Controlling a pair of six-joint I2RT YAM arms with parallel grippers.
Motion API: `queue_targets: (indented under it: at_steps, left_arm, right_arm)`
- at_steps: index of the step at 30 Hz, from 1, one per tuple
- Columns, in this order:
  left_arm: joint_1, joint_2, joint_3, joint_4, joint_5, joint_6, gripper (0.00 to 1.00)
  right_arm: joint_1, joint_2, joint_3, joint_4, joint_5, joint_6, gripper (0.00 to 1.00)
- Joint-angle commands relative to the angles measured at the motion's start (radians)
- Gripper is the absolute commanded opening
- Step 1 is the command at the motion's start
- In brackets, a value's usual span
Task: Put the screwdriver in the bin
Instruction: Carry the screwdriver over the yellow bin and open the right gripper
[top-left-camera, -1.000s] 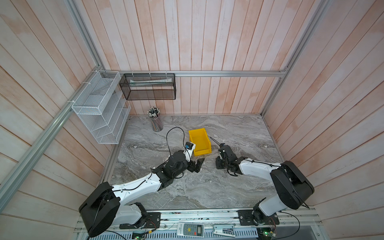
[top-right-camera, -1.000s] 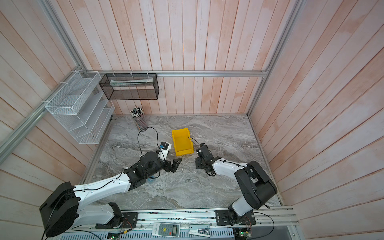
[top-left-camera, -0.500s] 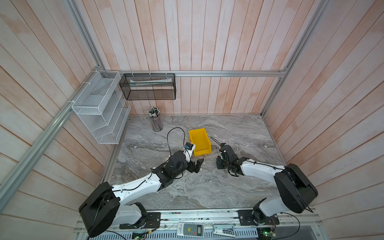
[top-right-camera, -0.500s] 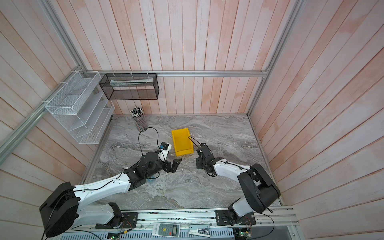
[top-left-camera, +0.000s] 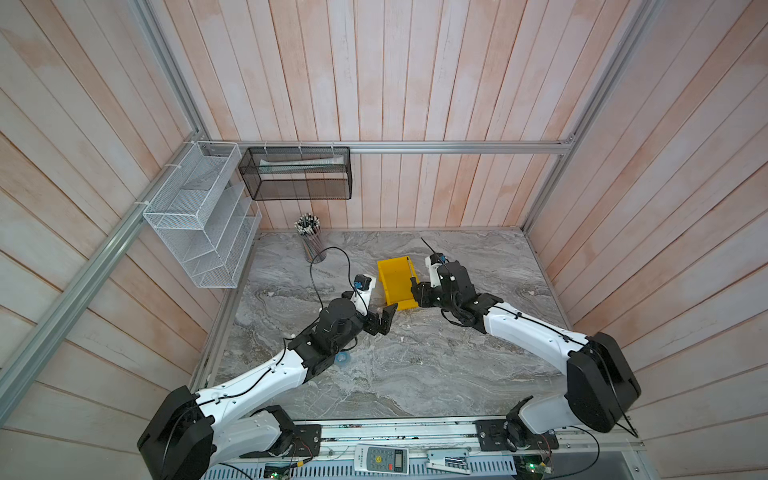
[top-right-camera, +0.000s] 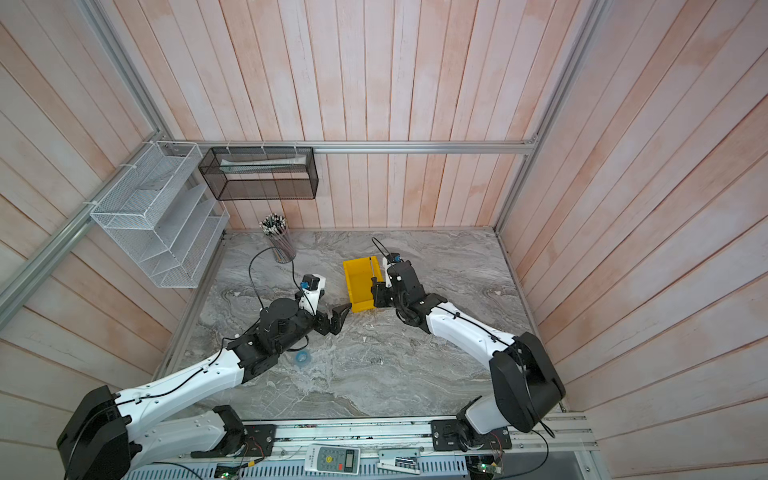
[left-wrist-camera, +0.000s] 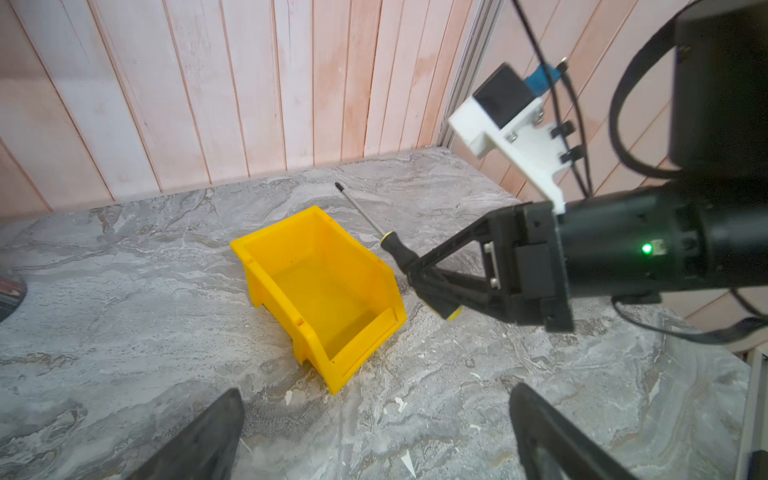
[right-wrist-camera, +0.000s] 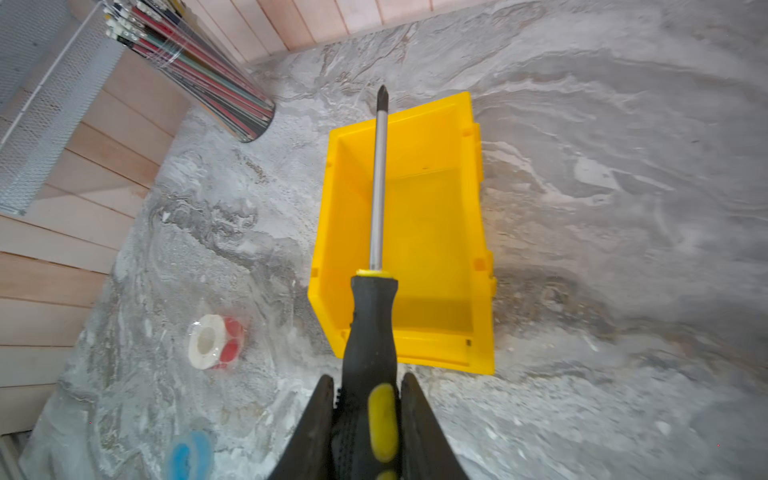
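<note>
The right gripper (right-wrist-camera: 368, 377) is clamped on the black handle of the screwdriver (right-wrist-camera: 376, 187), holding it off the table. The bare metal shaft points over the right side of the yellow bin (right-wrist-camera: 432, 232) toward the back wall, so the tool is not yet inside. The left gripper (top-left-camera: 385, 319) hovers near the bin's low front lip with its jaws apart and holding nothing. I can't read any marking on the handle or bin, and the print on the remote (top-left-camera: 380, 457) by the front rail is too small to read.
</note>
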Motion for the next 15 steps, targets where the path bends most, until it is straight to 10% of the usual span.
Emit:
queue_targets:
  at_steps: [1,15]
  left_arm:
    - [0.024,-0.027,-0.027,-0.033,-0.016,-0.010,1.00]
    - [0.035,-0.068,-0.086,-0.006,-0.013,-0.028,1.00]
  right_arm:
    - [0.019,0.072,0.042,0.089,-0.059,0.104,0.23]
    - [0.032,0.236,0.068,0.177,0.053,0.356,0.25]
